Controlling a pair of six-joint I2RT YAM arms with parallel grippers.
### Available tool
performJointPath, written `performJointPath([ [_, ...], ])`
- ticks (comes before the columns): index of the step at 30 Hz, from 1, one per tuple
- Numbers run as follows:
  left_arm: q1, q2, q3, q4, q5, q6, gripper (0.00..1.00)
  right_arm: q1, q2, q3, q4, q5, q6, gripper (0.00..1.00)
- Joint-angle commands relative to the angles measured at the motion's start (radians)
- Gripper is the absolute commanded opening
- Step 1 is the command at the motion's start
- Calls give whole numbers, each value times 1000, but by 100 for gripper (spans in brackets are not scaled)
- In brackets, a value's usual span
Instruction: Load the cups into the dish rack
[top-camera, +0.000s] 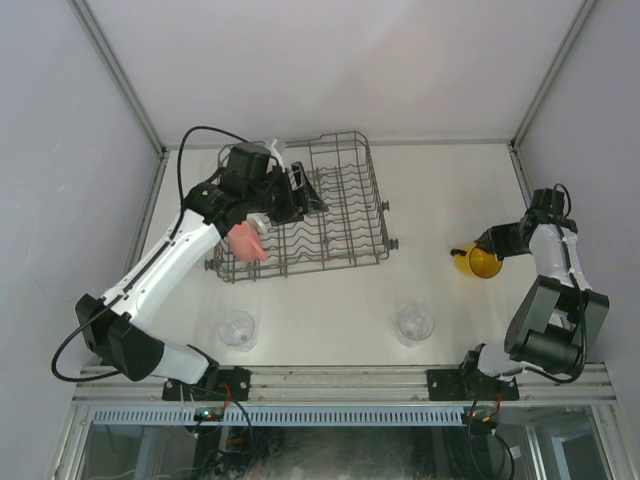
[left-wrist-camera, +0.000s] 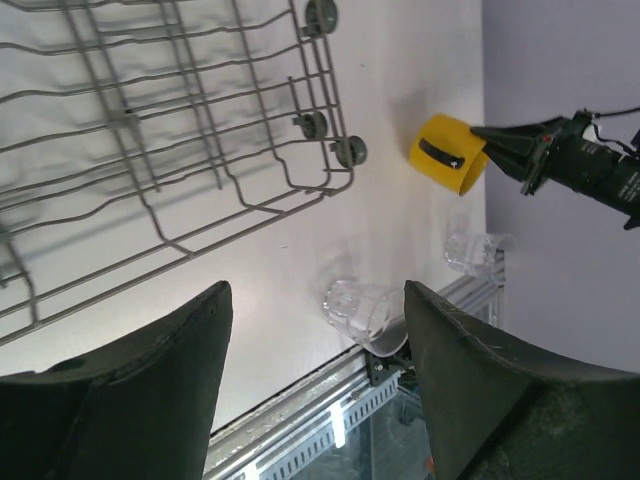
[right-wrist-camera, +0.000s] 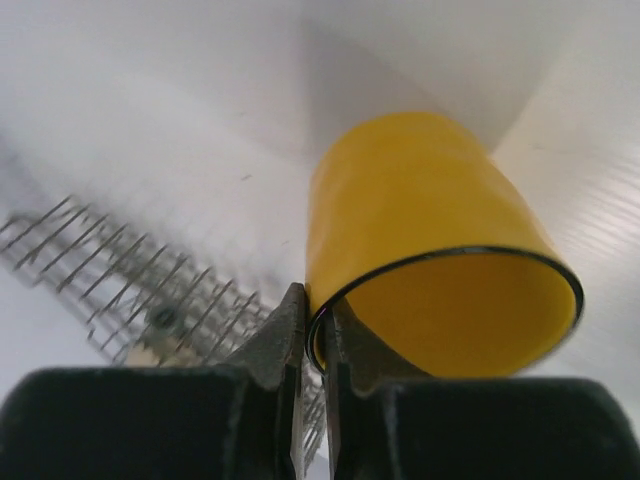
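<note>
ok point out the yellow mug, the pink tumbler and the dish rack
yellow mug (right-wrist-camera: 420, 200), right wrist view, outer wall
pink tumbler (top-camera: 247, 242), top view, its side
dish rack (top-camera: 340, 220), top view, bare floor wires

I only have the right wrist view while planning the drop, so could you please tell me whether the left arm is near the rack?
Observer: The left claw is open over the rack's left half, holding nothing.
Operator: Are any cups loaded, please?
Observer: One pink cup sits at the rack's near left corner.
Operator: What else needs loading?
Observer: Two clear glasses stand on the table, between the rack and the arm bases.
</note>
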Motion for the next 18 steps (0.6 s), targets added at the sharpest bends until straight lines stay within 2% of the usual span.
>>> performJointPath([
  [1,5,20,39,129,183,-68,74,-3,-93,25,156,-211,-73,0],
  [9,2,69,-19,333,391,-234,75,12,-178,20,332,-428,-86,0],
  [15,-11,106,-60,499,497,-371,75,95,-237,19,620,-576,31,0],
  [18,-15,117,-106,669,549,-489,75,185,-248,20,784,-622,100,0],
])
